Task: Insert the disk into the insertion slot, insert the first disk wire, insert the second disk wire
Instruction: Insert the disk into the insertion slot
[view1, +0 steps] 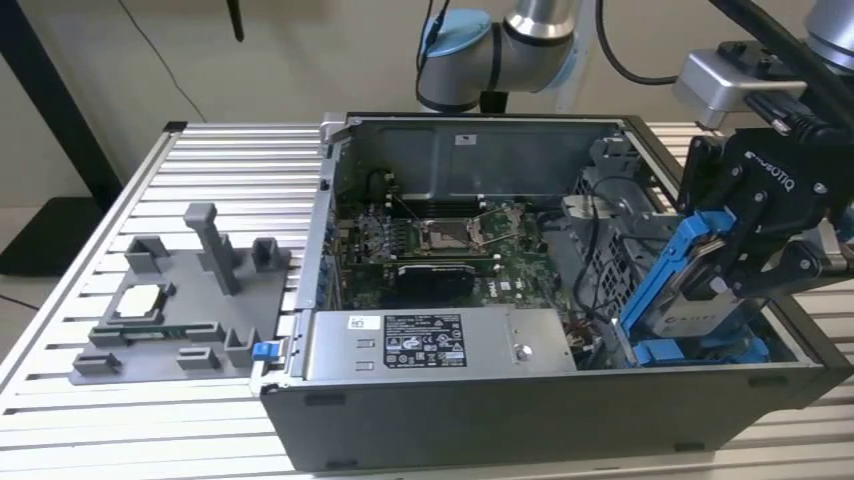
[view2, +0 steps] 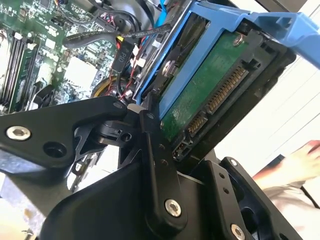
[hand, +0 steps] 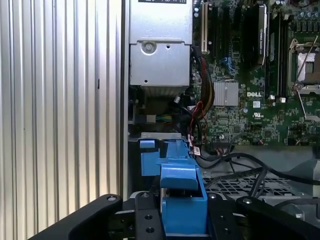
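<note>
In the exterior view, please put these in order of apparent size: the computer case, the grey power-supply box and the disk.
1. computer case
2. power-supply box
3. disk, held tilted in the gripper, which covers part of it; it looks smallest.

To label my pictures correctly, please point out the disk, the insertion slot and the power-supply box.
disk (view2: 205, 90): second wrist view, on its green circuit board.
insertion slot (view1: 667, 352): exterior view, on the blue part at its mouth.
power-supply box (view1: 534, 340): exterior view, on grey metal beside its label.
</note>
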